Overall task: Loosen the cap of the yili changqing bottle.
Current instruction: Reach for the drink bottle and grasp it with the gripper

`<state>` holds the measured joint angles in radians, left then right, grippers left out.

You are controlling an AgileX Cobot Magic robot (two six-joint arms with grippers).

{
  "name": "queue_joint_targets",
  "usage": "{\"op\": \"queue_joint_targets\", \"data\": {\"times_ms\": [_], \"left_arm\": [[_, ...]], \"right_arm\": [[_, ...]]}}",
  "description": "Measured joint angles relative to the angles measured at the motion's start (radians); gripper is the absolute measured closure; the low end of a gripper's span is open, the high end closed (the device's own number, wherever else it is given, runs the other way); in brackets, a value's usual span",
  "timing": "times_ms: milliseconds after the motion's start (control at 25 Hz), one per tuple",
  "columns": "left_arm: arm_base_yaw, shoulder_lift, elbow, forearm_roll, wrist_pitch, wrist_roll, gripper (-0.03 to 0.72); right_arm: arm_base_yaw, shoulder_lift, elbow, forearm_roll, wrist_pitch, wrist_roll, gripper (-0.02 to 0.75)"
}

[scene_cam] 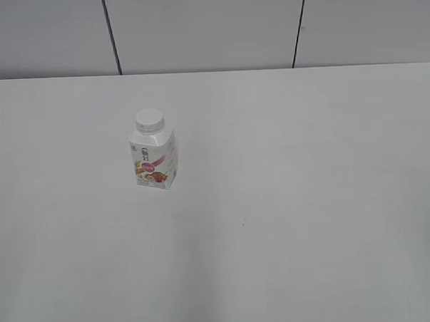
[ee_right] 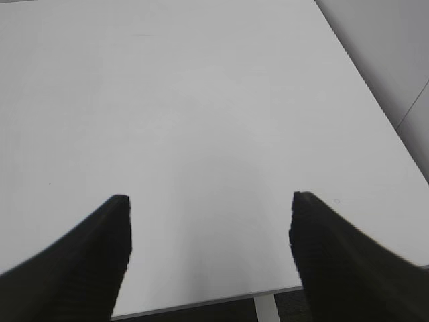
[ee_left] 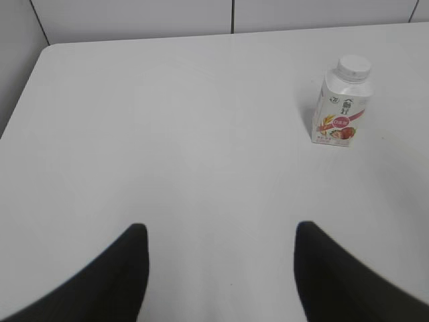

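The yili changqing bottle stands upright on the white table, left of the middle, its pink-red fruit label facing the front. Its white cap sits on the neck. In the left wrist view the bottle and its cap are at the upper right, far ahead of my left gripper, which is open and empty. My right gripper is open and empty above the table's near edge; the bottle is out of its view. Neither gripper shows in the exterior view.
The white table ends at a grey panelled wall at the back. The table's near edge and right edge show in the right wrist view. The table's left corner shows in the left wrist view.
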<state>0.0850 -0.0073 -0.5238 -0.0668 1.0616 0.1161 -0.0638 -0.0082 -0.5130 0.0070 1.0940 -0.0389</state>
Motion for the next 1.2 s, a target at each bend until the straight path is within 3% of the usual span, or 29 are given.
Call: {"op": "queue_joint_targets", "data": {"times_ms": [1200], "left_arm": [[0.0, 0.0, 0.0, 0.0, 0.0, 0.0, 0.257]], "right_arm": [[0.0, 0.0, 0.0, 0.0, 0.0, 0.0, 0.153]]}}
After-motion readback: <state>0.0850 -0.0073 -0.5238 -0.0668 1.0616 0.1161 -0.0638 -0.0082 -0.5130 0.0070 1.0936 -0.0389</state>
